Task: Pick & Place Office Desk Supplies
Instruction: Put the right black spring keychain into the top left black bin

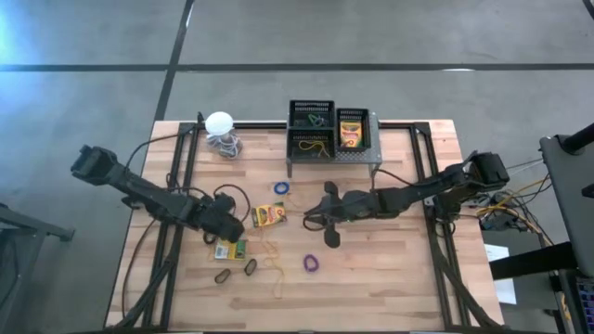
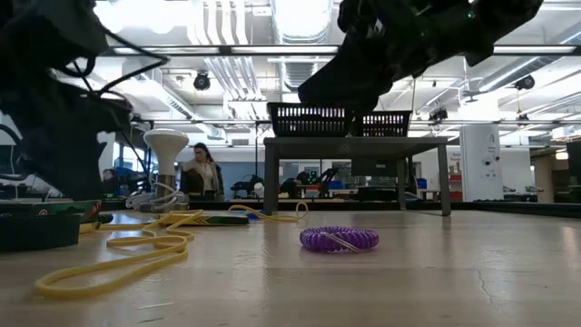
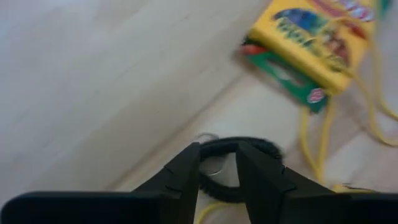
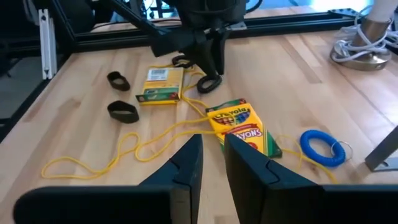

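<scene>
Two crayon boxes on the bench: one point(image 1: 269, 215) near the middle, the other point(image 1: 229, 250) nearer the left front corner, beside it.
Black loop point(image 3: 239, 146): flat on the bench, right at the left gripper's tips.
Left gripper point(image 3: 219, 152): low over that loop, jaws a little apart, nothing between them.
Right gripper point(image 4: 211, 143): raised over mid-bench, jaws narrowly apart, empty.
Step, as I judge it: picking up the loop. Straddle one side of it, press down to the wood, then close fully. Keep clear of the long yellow band point(image 4: 124, 152).
Mesh bins point(image 1: 311, 104): on the grey stand point(image 1: 371, 153) at the far edge.
Contents: a crayon box point(image 1: 350, 136) in the right bin; a yellow loop point(image 1: 316, 147) in the near-left; tangled loops in the far-left.
</scene>
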`<action>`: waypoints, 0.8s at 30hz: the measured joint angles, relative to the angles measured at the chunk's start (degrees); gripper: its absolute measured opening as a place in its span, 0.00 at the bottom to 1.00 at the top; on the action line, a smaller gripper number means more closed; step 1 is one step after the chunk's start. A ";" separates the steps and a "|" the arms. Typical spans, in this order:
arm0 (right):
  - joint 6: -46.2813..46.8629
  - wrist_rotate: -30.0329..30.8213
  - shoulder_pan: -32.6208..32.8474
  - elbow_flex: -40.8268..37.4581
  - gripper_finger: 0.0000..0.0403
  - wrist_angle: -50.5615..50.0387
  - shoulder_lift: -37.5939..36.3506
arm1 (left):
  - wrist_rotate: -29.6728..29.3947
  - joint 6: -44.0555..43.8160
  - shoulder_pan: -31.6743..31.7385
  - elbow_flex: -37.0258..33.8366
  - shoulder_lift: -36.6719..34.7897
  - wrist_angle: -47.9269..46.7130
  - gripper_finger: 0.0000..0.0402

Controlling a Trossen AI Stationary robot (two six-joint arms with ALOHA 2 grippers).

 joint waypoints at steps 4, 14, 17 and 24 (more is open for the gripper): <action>0.00 -0.01 0.00 0.00 0.16 0.23 0.45 | 0.16 -0.17 0.69 -0.99 0.00 0.37 0.28; 0.02 -0.06 0.00 0.00 0.16 0.44 0.24 | 0.99 5.11 0.66 -0.02 0.02 1.48 0.28; 0.02 -0.13 0.00 0.00 0.15 0.53 0.25 | 0.99 9.95 0.66 0.28 0.02 2.39 0.28; 0.02 -0.16 0.00 0.00 0.15 1.06 0.25 | -2.35 27.35 0.66 -3.65 0.04 7.47 0.27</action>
